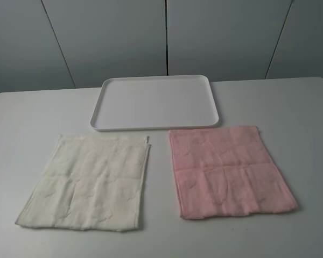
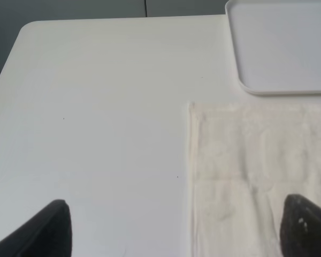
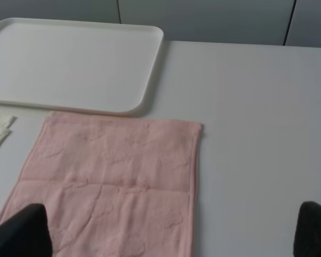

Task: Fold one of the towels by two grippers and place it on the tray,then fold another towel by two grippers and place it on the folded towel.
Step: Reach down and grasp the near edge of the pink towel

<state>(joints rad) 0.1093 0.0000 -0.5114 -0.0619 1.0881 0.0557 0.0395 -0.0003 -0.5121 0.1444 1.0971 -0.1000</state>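
Two laid flat near tray (image 1: 156, 102): cream towel (image 1: 89, 183), pink towel (image 1: 229, 171); left end effector (image 2: 176, 219), right end effector (image 3: 174, 222) both spread wide.

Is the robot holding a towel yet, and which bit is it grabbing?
Nothing is held. The left gripper and right gripper are both open, and the pink towel and cream towel lie flat on the table.

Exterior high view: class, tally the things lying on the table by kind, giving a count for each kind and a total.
Towels: 2 (cream towel, pink towel)
Trays: 1 (white tray)
Total: 3
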